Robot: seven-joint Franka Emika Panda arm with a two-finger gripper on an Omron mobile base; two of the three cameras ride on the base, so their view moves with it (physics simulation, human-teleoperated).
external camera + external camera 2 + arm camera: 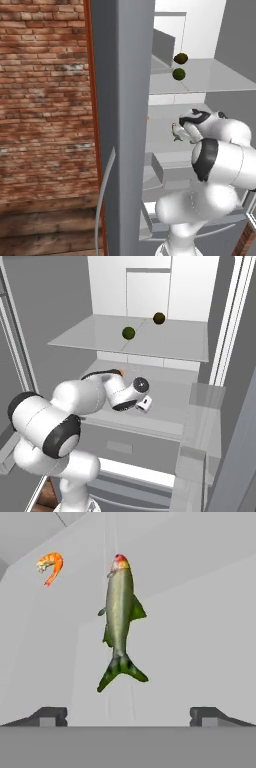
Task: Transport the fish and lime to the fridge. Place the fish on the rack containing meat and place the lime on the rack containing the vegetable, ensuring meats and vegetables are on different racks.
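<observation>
The fridge [122, 125] stands open and my arm reaches onto its middle shelf [170, 406]. The slim greenish fish [120, 619] lies free on that pale shelf, also seen as the fish [177, 131] just left of my hand. My gripper [129, 714] is open, its fingertips [48, 714] wide apart and short of the tail, holding nothing. An orange shrimp [50, 564] lies on the same shelf, further back. On the upper shelf [170, 343] the dark green lime [128, 332] [178, 74] rests near an olive-brown round item [159, 318].
The grey door with its curved silver handle [102, 195] stands to the left, against a brick wall [45, 100]. Door bins [200, 421] sit at the right. A drawer front [125, 443] lies below the middle shelf.
</observation>
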